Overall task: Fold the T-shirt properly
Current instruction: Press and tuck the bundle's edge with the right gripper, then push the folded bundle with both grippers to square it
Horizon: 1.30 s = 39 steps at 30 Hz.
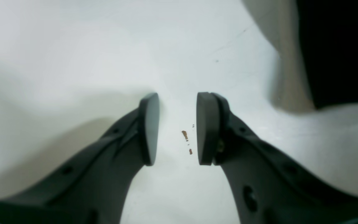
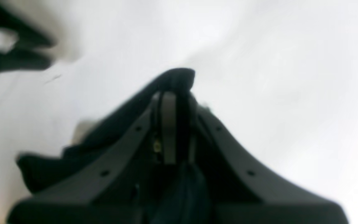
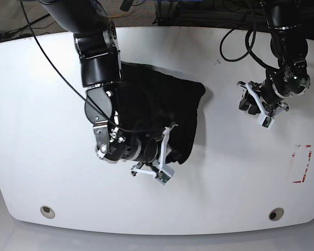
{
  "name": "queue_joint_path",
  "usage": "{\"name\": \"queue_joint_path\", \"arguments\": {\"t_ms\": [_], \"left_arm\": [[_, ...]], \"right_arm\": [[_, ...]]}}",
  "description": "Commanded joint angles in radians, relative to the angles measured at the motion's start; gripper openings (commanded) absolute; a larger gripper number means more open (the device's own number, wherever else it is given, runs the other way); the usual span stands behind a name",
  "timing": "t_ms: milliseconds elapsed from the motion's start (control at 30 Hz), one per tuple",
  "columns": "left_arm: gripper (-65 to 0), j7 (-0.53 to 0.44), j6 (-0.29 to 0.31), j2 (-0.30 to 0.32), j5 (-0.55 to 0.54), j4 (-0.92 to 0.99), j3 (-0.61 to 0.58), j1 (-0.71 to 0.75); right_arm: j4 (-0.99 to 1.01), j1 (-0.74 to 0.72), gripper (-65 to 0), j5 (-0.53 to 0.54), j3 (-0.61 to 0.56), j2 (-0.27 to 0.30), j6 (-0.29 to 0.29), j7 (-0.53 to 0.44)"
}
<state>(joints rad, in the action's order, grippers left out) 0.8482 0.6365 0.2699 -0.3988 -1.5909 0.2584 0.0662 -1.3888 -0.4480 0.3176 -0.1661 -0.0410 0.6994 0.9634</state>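
R hand clamped on shirt hem (fabric bunched between pads). L hand partly open, empty, above white surface.

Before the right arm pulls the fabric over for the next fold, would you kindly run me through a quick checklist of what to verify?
1. Right gripper shut on the T-shirt: ok; black fabric sits pinched between its fingers.
2. Left gripper holding nothing: ok; open above the bare table.
3. Left arm apart from the T-shirt: ok.
4. T-shirt lying flat: not ok; it is bunched.
5. Which edge is gripped: cannot tell.
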Motion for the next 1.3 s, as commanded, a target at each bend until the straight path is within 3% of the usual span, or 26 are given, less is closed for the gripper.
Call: {"name": "queue_joint_path", "arguments": {"t_ms": [0,167,233,400,467,533,767,967,1167,1267], "left_arm": [[-46.1,-0.014,0.003,0.009,-0.015,-0.016,-0.026,-0.015],[-46.1,-0.014,0.003,0.009,-0.015,-0.025,-0.038,0.005],[-46.1,-0.014,0.003,0.009,-0.019,-0.025,-0.038,0.005],[-46.0,-0.014,0.003,0.009,-0.021,-0.068,-0.040,0.005],[-46.0,-0.014,0.003,0.009,-0.021,-0.105,-0.067,0.005],[-46.0,-0.016,0.003,0.009,-0.021,-0.151,-0.101,0.002],[-46.0,-0.019,0.003,0.007,-0.021,-0.292,-0.259,-0.027],[-46.0,-0.019,0.003,-0.004,-0.021,-0.312,-0.460,-0.104],[-46.0,-0.017,0.003,-0.082,-0.013,-0.263,-0.520,-0.116],[-46.0,-0.019,0.003,-0.093,-0.013,-0.173,-0.522,-0.118]], "right_arm": [[0.002,-0.059,-65.0,0.001,0.010,0.002,-0.001,-0.016],[0.104,-0.079,-65.0,-0.002,0.012,0.003,-0.001,-0.103],[0.153,-0.079,-61.0,-0.002,0.010,0.003,-0.001,-0.168],[0.273,-0.110,-32.3,-0.004,0.010,0.008,-0.001,-0.277],[0.263,-0.111,-24.6,0.005,0.012,0.030,-0.001,-0.277],[0.210,-0.107,-20.9,0.022,0.012,0.053,-0.001,-0.269],[0.056,-0.056,-20.6,0.107,0.035,0.175,-0.001,-0.163],[0.013,0.062,-20.6,0.139,0.236,0.250,-0.001,-0.076],[0.019,0.173,-20.6,0.133,0.270,0.301,-0.001,-0.082],[0.044,0.214,-20.6,0.131,0.265,0.304,-0.001,-0.136]]}}
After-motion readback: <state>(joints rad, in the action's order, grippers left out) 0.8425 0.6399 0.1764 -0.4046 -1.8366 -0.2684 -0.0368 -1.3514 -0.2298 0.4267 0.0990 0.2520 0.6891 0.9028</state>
